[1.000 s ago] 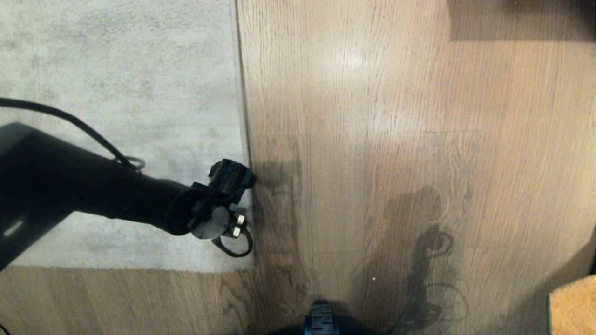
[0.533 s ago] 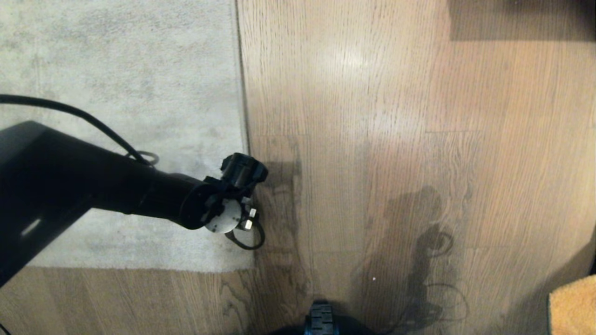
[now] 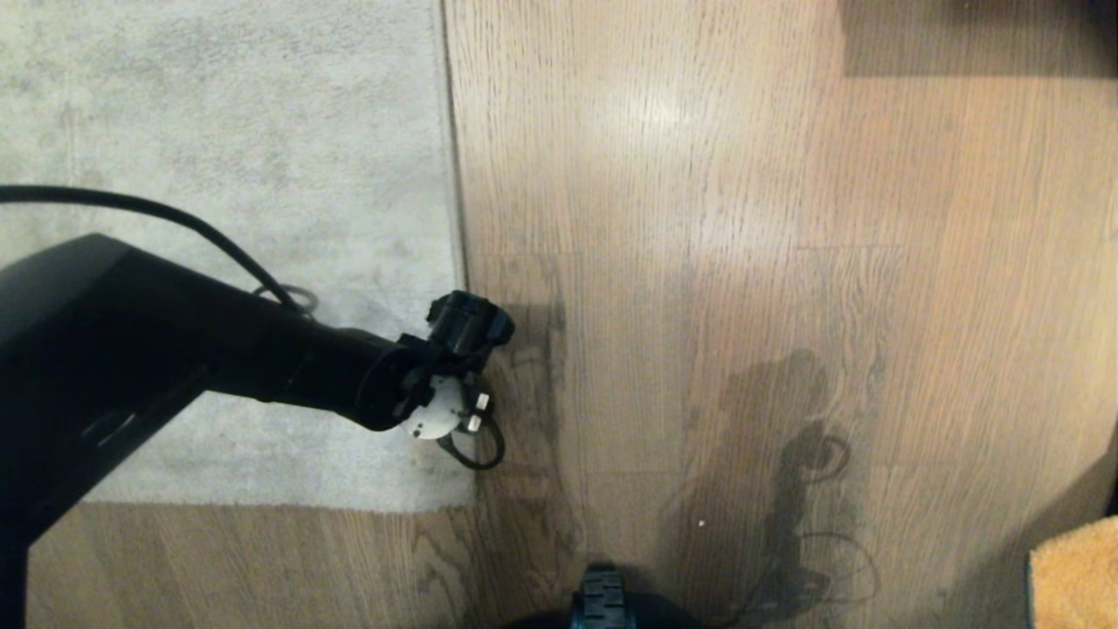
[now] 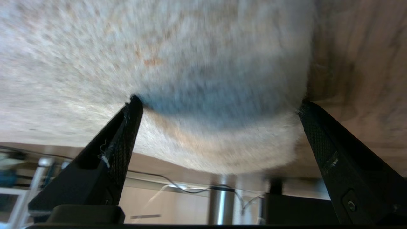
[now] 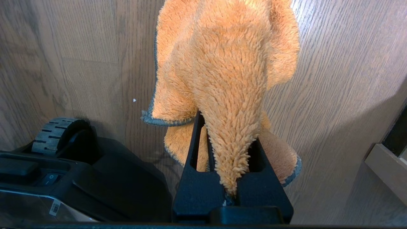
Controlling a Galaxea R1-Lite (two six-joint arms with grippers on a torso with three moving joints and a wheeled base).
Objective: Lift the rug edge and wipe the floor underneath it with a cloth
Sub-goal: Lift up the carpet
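Orange cloth (image 5: 222,79) pinched in right hand (image 5: 227,152) above floor (image 5: 334,79).

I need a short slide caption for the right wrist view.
Right gripper shut on the orange cloth above the wood floor.

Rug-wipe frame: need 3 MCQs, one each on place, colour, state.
1. Where is the left gripper?
A. at the rug edge
B. far out on the bare floor
C. out of view

2. What colour is the cloth?
A. blue
B. orange with a grey border
C. white

3. How does the right gripper stand?
A. open, empty
B. shut on the cloth
C. shut on the rug

A: the head view shows it over the rug border near the corner.
B: the right wrist view shows orange pile and grey trim.
B: its jaws pinch a fold of the cloth.
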